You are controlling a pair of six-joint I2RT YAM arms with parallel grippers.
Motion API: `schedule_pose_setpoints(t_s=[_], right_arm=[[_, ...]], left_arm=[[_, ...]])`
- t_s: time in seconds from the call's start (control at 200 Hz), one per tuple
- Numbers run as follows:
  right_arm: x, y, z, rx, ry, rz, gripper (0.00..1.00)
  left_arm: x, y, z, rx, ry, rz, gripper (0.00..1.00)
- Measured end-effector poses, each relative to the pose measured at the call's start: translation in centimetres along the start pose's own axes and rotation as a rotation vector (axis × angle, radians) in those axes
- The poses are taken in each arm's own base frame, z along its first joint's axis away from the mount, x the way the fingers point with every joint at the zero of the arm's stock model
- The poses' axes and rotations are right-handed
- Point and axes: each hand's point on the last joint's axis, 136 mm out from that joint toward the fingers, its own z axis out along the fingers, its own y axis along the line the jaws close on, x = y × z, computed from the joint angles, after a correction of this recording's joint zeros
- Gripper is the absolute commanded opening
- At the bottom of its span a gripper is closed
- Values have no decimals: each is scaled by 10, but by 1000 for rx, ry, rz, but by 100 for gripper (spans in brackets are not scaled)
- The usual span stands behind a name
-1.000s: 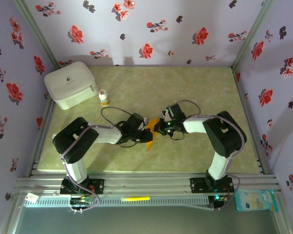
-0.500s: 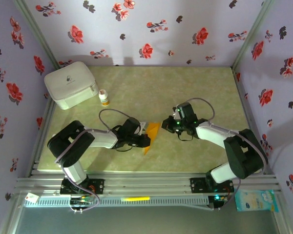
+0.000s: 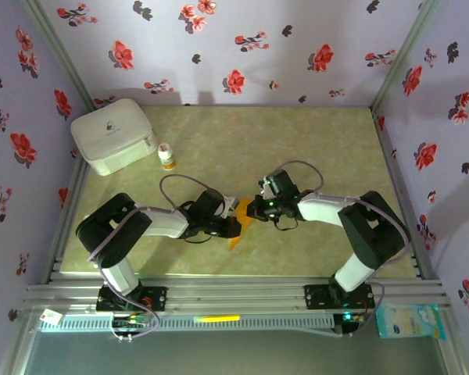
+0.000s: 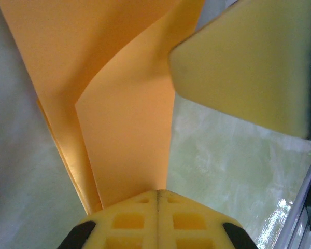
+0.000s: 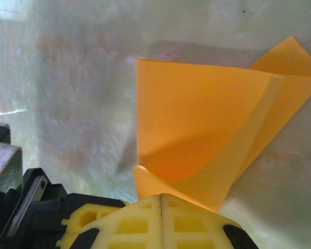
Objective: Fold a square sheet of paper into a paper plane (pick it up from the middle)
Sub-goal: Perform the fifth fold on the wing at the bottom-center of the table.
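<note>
Thin orange folded paper sheet (image 3: 241, 212) located right of, nearer than, small white bottle (image 3: 166, 156). Bottle-side edge pinched by fully closed left end effector (image 4: 158, 193), closed, empty right end effector (image 5: 161, 197) at opposite edge; left one nearer.

A lab test booth: floral walls (image 3: 242, 47) and aluminium rails (image 3: 242, 293) enclose the table (image 3: 313, 148)

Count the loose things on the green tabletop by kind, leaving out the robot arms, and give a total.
orange paper sheet: 1
white case: 1
small white bottle: 1
Total: 3
</note>
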Motion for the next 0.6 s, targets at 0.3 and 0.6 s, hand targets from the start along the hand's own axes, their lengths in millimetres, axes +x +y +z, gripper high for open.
schedule_pose_setpoints(t_s=[0.3, 0.6], right_arm=[[-6, -21, 12, 31, 4, 34, 2], [-35, -35, 4, 11, -71, 90, 2]], left_arm=[[1, 0, 0, 3, 4, 0, 0], [1, 0, 0, 4, 5, 3, 0]])
